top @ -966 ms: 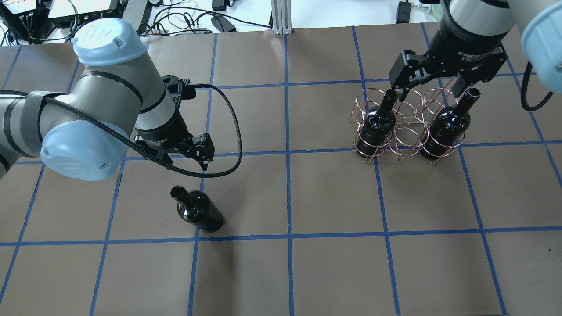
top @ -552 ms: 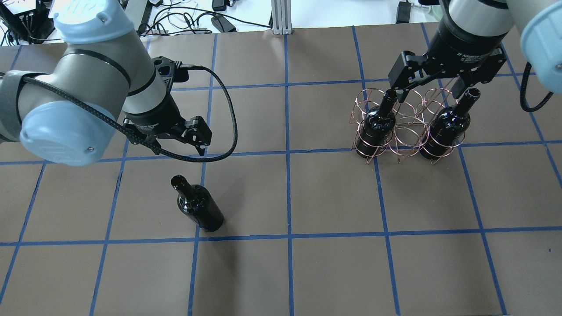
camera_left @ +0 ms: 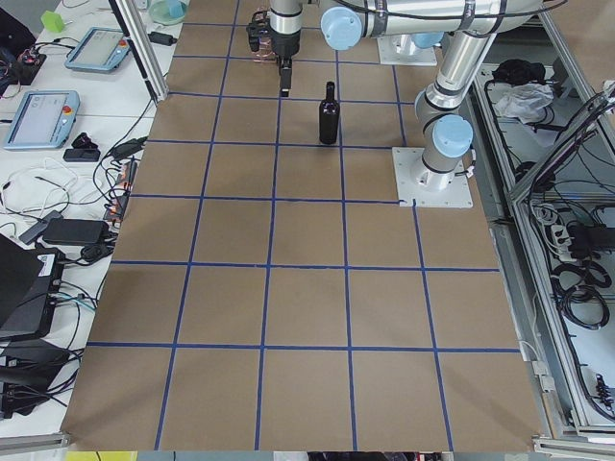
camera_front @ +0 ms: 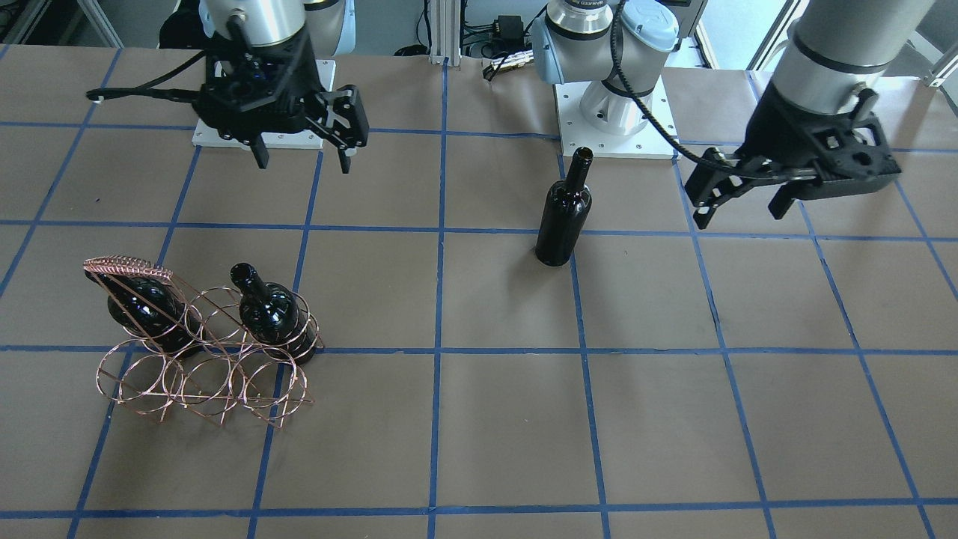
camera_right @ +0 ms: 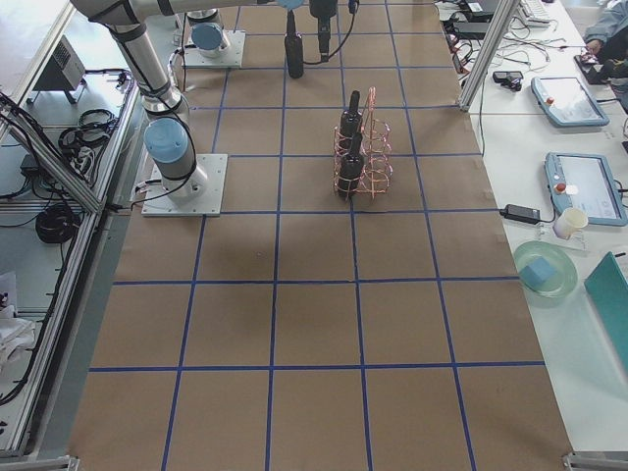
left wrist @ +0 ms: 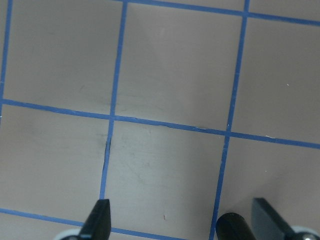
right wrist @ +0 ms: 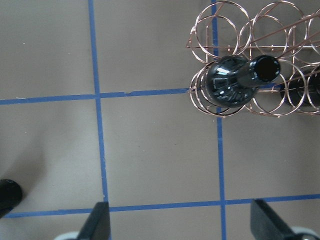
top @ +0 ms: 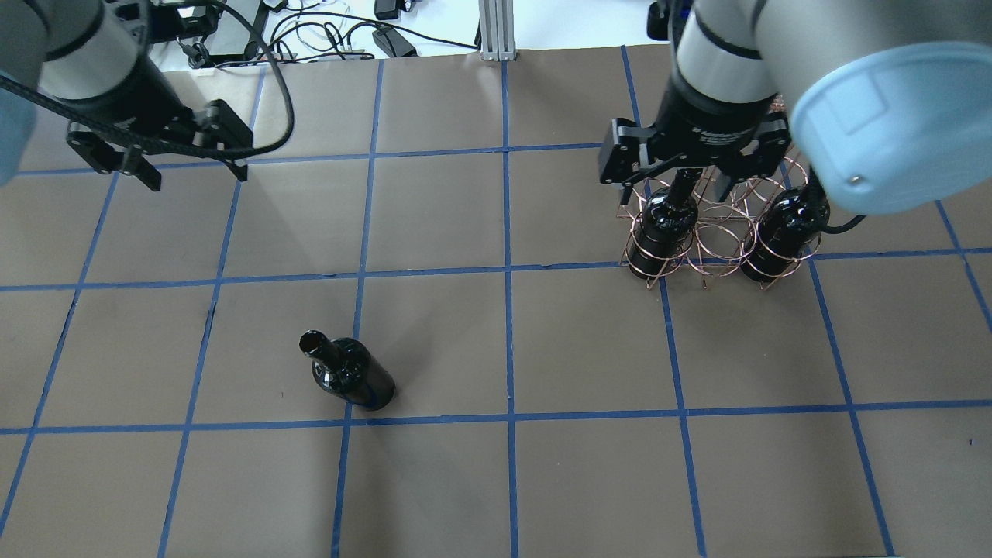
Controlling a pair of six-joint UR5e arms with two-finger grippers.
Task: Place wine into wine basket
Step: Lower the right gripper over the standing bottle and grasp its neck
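2 bottles [top: 665, 225] in the wine basket [top: 717, 232] (end slots); the wine [top: 355, 373] stands left.

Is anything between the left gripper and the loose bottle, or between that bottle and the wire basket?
Nothing visible. Only bare table lies between the open left gripper and the wine, and between the wine and the wine basket. Two slots hold other bottles; the rest are free. The open right gripper hangs up by the basket.
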